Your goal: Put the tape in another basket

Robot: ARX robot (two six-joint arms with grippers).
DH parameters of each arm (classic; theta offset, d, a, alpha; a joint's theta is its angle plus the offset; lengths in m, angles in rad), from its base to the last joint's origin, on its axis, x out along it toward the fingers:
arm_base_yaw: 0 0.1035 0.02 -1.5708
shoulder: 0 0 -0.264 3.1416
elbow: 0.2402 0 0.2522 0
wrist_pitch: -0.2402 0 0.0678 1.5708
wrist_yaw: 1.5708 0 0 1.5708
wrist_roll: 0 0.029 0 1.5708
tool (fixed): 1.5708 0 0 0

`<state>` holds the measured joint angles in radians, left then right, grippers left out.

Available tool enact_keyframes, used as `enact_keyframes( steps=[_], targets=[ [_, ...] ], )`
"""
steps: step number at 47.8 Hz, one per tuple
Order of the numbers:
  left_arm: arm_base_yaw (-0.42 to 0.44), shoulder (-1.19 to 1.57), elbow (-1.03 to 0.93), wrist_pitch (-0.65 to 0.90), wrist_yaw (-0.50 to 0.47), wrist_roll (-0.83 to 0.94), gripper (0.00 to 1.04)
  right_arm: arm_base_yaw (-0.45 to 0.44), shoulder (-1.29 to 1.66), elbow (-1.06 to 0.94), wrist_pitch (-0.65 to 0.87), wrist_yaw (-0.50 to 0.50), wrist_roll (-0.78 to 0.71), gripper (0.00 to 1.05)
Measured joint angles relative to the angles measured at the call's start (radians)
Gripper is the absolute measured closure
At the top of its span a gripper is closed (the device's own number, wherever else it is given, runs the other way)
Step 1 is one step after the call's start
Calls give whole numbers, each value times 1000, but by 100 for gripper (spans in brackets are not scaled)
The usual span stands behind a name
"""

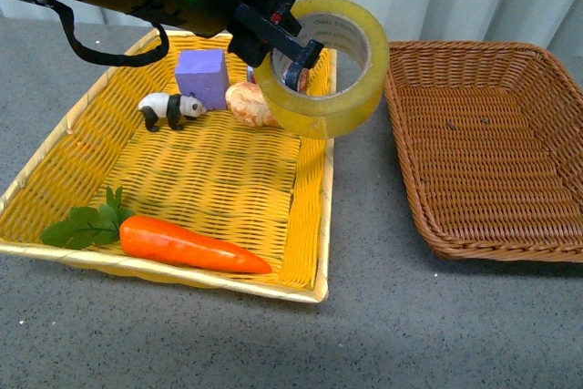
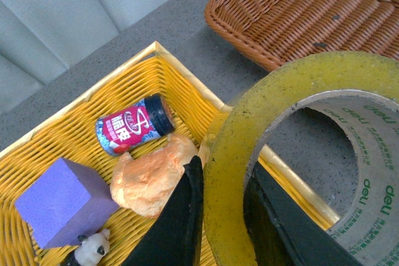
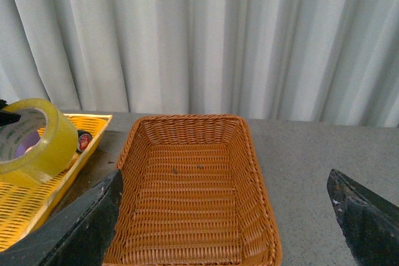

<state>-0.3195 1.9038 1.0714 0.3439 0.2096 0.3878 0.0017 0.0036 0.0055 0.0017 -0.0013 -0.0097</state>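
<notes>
My left gripper is shut on the tape, a wide yellowish roll with a white printed core, and holds it in the air over the right rim of the yellow basket. In the left wrist view the jaws pinch the wall of the tape. The brown wicker basket lies to the right, with nothing in it; it also shows in the left wrist view and the right wrist view. My right gripper is open and held level, short of the brown basket's near end. The tape shows at the left of that view.
The yellow basket holds a purple block, a panda figure, a bread roll, a carrot and a small can. Grey tabletop lies between and before the baskets. A white curtain hangs behind.
</notes>
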Motion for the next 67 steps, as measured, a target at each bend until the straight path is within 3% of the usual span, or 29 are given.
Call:
enact_keyframes(
  steps=[9,16,64,67],
  targets=[
    [-103,76,160,-194,219,245,89,0,0,0,0,-5,0,9],
    [-171,98,224,-254,280,334,89,0,0,0,-1,0,0,9],
    [-163,115,258,-245,239,367,89,0,0,0,-1,0,0,9],
    [-163,115,258,-245,239,367,89,41,97,71,-170,91,-87,9]
  ],
)
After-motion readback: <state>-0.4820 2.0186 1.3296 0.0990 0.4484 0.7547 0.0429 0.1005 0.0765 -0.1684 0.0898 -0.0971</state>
